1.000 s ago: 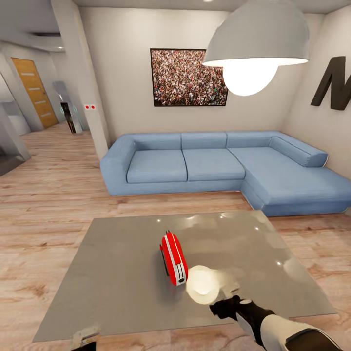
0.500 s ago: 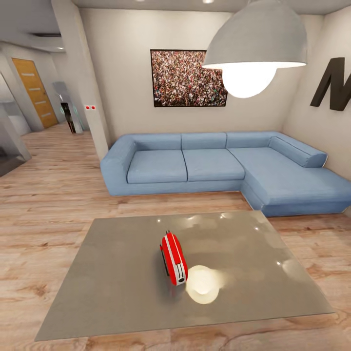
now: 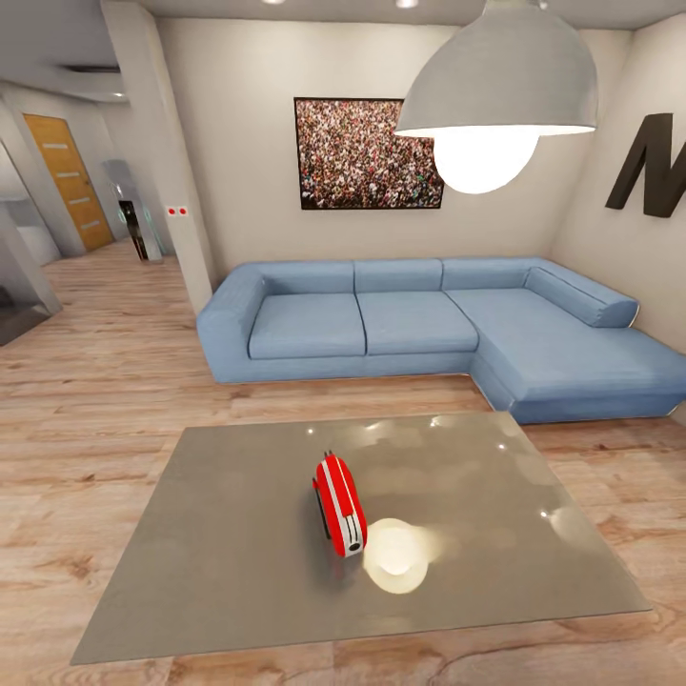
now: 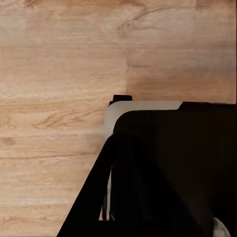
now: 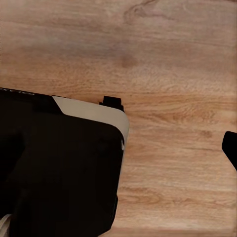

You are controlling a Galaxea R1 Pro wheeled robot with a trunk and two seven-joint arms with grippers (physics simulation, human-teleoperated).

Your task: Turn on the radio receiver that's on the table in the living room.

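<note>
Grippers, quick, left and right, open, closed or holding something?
Left gripper: cannot be told from these views.
Right gripper: cannot be told either.

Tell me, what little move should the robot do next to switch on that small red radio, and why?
Probably bring one arm up and forward over the glossy grey low table toward the small slim red radio receiver. The radio lies near the table's middle with nothing touching it, and no arm reaches over the table in the head view. Both wrist cameras look down at light wood floor, so the arms seem low.
</note>
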